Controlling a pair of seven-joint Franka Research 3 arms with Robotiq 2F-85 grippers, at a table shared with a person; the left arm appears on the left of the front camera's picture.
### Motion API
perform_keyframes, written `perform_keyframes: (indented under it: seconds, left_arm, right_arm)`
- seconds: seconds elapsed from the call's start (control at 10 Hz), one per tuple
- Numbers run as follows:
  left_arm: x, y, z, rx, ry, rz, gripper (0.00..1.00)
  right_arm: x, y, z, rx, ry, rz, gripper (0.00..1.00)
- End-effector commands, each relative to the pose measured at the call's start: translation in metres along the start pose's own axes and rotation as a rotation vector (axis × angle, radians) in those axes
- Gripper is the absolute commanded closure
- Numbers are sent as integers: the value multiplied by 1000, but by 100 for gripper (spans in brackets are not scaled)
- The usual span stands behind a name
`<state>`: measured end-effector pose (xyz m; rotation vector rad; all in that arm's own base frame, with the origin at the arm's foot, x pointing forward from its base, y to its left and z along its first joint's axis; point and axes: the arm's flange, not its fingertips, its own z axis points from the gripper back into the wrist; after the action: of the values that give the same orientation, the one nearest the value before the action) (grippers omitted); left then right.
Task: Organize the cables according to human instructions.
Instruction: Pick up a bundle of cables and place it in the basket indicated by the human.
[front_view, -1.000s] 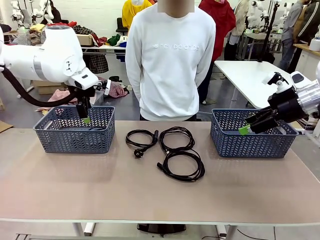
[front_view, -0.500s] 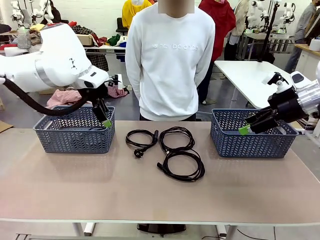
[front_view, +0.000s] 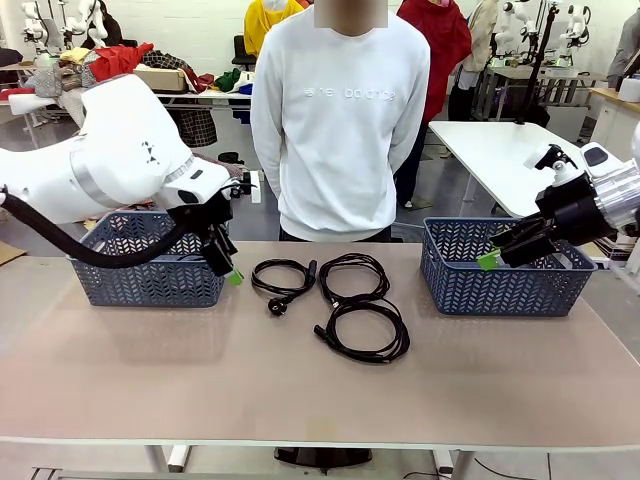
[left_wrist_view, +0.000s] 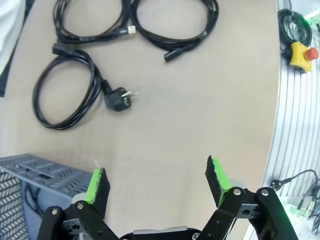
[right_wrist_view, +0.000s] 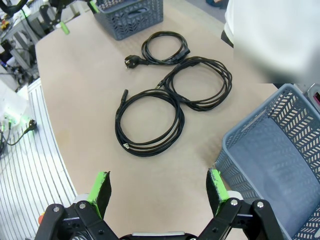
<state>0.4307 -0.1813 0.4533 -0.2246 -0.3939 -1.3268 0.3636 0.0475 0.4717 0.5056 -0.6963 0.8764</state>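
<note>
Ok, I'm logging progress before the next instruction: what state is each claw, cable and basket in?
Left claw: open, empty, over the table.
Right claw: open, empty.
Round-plug cable: coiled, on the table, ungripped.
Middle cable: coiled, on the table.
Nearest cable: coiled, on the table.
Left basket: upright, a black cord inside.
Right basket: upright, nothing seen inside.
</note>
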Motion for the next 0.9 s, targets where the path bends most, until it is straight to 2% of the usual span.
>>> perform_keyframes:
  seconds: [0.0,0.8]
  left_arm:
    - [-10,-8,-3,15,-33,-4,0]
    - [-3,-6,-4,9,-1,1,0]
  right_arm:
    - [0,-3,-2,10,-28,22,0]
    - [0,-3,-2,10,-28,22,0]
